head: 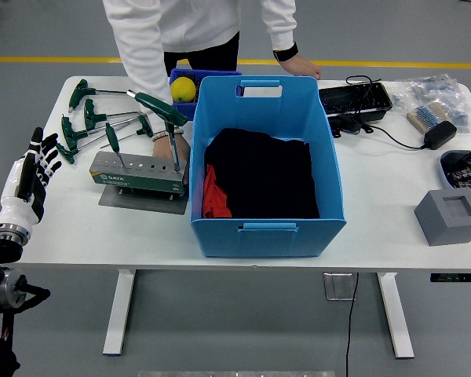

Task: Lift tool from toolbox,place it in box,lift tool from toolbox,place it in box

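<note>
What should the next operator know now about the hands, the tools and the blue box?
Left hand: open, empty, at the table's left edge. Right hand: not in view.
Tool holder: two T-handle tools standing in it, a small one and a large one. More tools lie behind it.
A person's hand rests by the holder.
Blue box: only dark and red cloth visible, no tool.
Done: nothing. Left: both lifts and placements.
</note>
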Controlling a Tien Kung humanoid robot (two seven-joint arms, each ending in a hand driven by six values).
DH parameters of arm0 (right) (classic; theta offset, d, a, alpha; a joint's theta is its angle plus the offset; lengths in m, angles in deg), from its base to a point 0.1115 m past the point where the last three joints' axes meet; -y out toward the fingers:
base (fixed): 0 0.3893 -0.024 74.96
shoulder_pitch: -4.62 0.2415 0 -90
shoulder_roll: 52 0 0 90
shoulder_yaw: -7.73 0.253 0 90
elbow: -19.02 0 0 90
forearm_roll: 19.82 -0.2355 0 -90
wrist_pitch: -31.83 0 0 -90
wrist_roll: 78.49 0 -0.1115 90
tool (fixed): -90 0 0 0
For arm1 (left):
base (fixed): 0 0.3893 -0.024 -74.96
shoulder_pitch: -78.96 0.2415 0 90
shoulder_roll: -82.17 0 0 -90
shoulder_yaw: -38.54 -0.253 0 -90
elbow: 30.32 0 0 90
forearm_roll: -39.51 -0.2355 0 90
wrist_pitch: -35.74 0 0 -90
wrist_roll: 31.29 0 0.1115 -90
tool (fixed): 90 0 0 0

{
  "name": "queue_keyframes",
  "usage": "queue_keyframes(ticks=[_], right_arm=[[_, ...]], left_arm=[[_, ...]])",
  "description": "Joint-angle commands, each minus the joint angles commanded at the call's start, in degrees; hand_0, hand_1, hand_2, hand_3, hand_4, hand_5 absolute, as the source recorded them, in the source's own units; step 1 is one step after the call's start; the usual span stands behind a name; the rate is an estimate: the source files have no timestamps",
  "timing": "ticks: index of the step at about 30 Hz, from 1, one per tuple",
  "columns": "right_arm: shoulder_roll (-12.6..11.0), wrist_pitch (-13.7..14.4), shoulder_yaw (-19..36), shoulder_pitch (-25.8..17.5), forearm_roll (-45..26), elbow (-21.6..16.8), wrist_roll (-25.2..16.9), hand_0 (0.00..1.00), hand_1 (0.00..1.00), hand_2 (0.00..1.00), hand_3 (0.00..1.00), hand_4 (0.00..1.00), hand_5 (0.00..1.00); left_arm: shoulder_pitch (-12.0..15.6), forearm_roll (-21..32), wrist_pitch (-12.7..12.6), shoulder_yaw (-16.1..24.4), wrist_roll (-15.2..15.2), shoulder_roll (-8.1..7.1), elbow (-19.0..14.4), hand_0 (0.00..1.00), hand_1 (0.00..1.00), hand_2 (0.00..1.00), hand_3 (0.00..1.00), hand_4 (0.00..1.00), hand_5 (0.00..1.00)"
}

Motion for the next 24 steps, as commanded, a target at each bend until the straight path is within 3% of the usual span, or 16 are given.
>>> queue_keyframes(ticks=[8,12,13,14,17,18,19,20,21,24], right_arm=[[-0.03,-0.02,-1.15,0.18,-2.25,0.07,-0.66,0.650,0.625,0.697,0.560,0.761,0.675],[-0.04,-0.04,-1.45,0.24,-2.96,0.12,-0.82,0.650,0.625,0.697,0.560,0.761,0.675],[-0.05,-0.06,-1.47,0.23,-3.04,0.14,-0.83,0.650,0.625,0.697,0.559,0.761,0.675],[-0.07,-0.10,-1.41,0.21,-3.02,0.17,-0.82,0.650,0.625,0.697,0.559,0.761,0.675],[-0.09,-0.17,-1.10,0.16,-2.69,0.24,-0.69,0.650,0.625,0.697,0.559,0.761,0.675],[-0.10,-0.20,-0.91,0.13,-2.42,0.28,-0.61,0.650,0.625,0.697,0.559,0.761,0.675],[-0.11,-0.22,-0.78,0.11,-2.24,0.30,-0.56,0.650,0.625,0.697,0.559,0.762,0.675],[-0.09,-0.26,-0.69,0.03,-2.22,0.34,-0.52,0.650,0.625,0.697,0.559,0.762,0.675],[-0.09,-0.27,-0.67,0.01,-2.23,0.34,-0.51,0.650,0.625,0.697,0.559,0.762,0.675],[-0.05,-0.28,-0.31,-0.04,-1.97,0.41,-0.33,0.650,0.625,0.697,0.559,0.762,0.675]], left_arm=[[0.04,-1.89,-1.12,0.01,1.07,0.00,-0.91,0.931,0.986,0.976,0.860,0.915,0.998],[-0.41,-9.61,-2.62,0.03,2.56,0.00,-2.80,0.931,0.986,0.976,0.860,0.915,0.998],[-0.79,-12.21,-2.88,-0.04,2.86,0.00,-3.51,0.947,0.998,0.998,0.872,0.998,0.884],[-1.34,-14.45,-2.96,-0.37,3.11,-0.48,-4.03,0.947,0.998,0.998,0.872,0.998,0.884],[-3.00,-21.52,-2.74,-2.03,3.47,-2.97,-4.51,0.947,0.998,0.998,0.872,0.998,0.884],[-4.06,-24.13,-2.40,-3.29,3.47,-4.50,-4.51,0.947,0.998,0.998,0.872,0.998,0.884],[-4.95,-26.37,-2.14,-4.39,3.34,-5.72,-4.46,0.998,0.998,0.998,0.928,0.998,0.751],[-6.41,-28.97,-1.38,-6.13,2.58,-7.42,-4.27,0.998,0.998,0.998,0.928,0.998,0.751],[-6.94,-30.56,-1.17,-6.85,2.35,-8.11,-4.22,0.998,0.998,0.998,0.928,0.998,0.751],[-12.27,-38.01,2.36,-13.25,-0.34,-13.73,-2.25,0.998,0.998,0.998,0.928,0.998,0.751]])
